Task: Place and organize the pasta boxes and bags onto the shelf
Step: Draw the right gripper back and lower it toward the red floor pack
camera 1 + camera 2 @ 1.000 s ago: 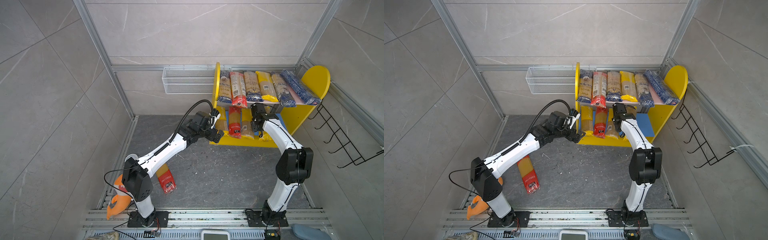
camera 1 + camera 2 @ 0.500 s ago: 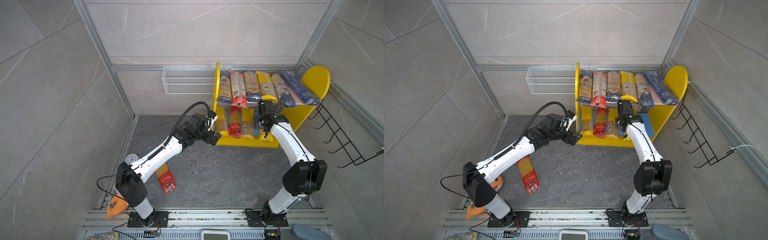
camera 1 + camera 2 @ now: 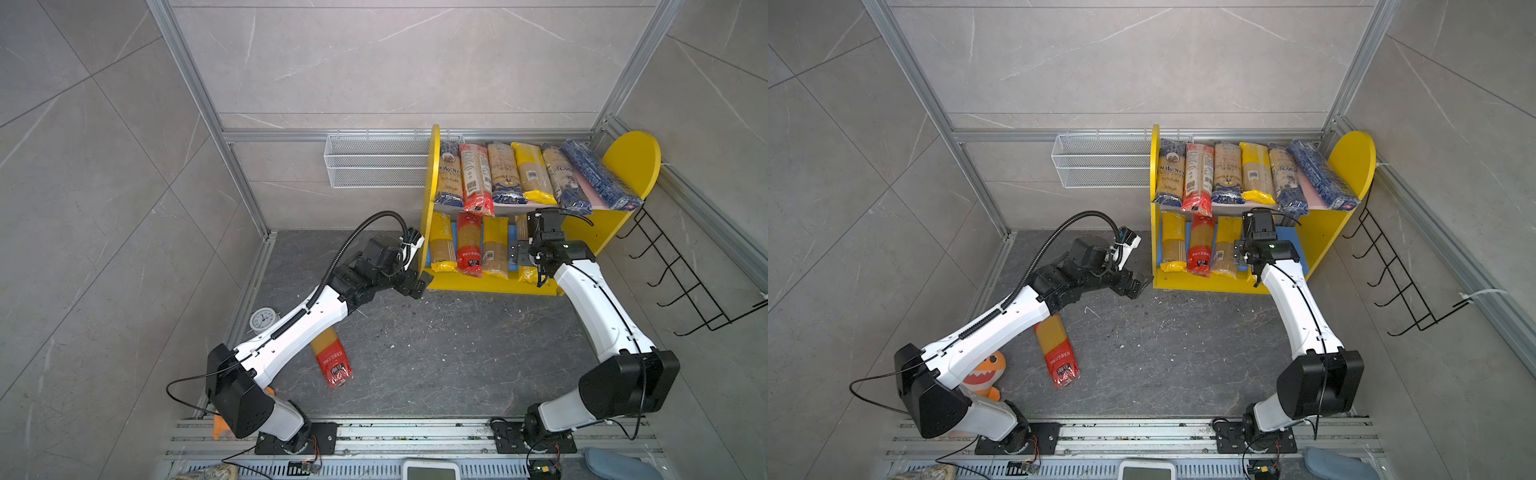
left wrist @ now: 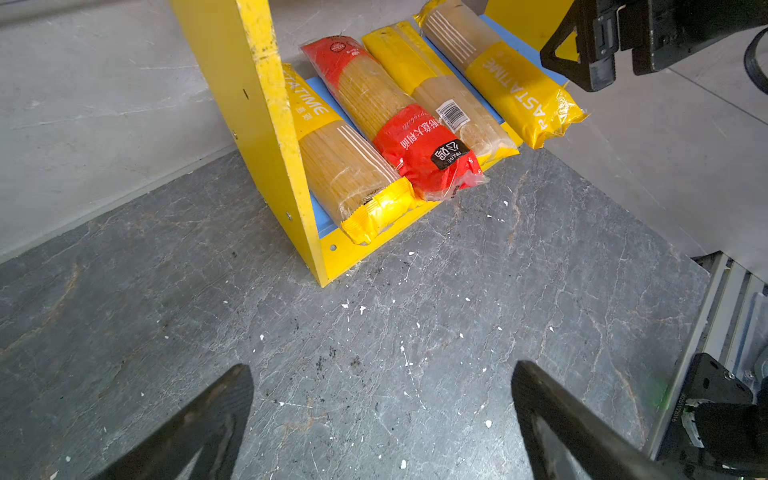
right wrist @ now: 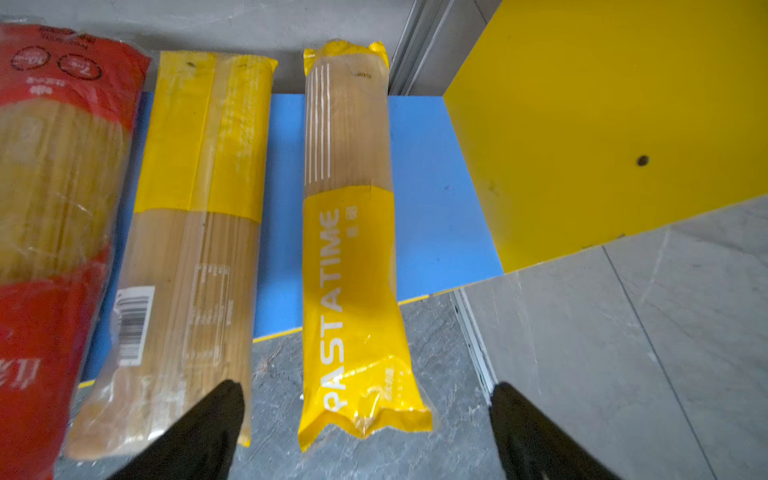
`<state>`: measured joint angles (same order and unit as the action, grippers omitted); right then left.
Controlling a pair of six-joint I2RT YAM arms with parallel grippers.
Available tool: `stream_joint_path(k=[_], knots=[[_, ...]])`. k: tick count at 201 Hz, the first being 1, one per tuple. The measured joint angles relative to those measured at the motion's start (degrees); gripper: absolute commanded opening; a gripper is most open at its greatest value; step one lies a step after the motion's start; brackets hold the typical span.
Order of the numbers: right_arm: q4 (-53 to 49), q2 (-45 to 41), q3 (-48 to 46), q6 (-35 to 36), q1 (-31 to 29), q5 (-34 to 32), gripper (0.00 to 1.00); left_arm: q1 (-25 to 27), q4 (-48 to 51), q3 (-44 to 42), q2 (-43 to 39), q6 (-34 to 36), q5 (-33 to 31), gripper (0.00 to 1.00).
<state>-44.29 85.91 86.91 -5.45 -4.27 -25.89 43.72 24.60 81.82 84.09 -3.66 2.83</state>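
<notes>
The right gripper [image 5: 368,388] is hovering, jaws spread wide and gripping nothing, over the front end of a yellow pack [image 5: 353,270]. That pack is lying on the blue lower board [image 5: 432,199] of the shelf [image 5: 582,124], rightmost of four there, its end overhanging the front edge. The left gripper [image 4: 381,368], likewise spread and empty, is hanging over the floor [image 4: 415,311] by the shelf's front left corner. Six packs [image 3: 503,174] are filling the upper board [image 3: 1310,191]. A red pack [image 3: 332,361] is lying near the floor's left edge.
</notes>
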Motion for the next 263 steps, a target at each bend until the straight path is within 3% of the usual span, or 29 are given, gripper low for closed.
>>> stream_joint_path(k=[99, 173, 225, 263], knots=[[-7.21, -11.87, -9.79, -6.62, -8.76, 1.97, 0.96, 0.00, 5.44, -7.80, -14.16, -1.79, -5.38, 1.00], [-9.68, -16.48, -11.91, -17.16, -29.27, 5.40, 0.98, 0.00, 14.16, -14.10, -26.60, -5.62, -10.84, 1.00], [-2.60, -5.66, -14.03, -23.21, -46.42, 10.34, 0.99, 0.00, 24.79, -16.00, -40.11, -11.39, -16.63, 1.00], [7.30, 2.73, -16.52, -24.24, -51.04, 17.68, 1.00, 0.00, 31.78, -15.82, -48.39, -16.41, -18.62, 1.00]])
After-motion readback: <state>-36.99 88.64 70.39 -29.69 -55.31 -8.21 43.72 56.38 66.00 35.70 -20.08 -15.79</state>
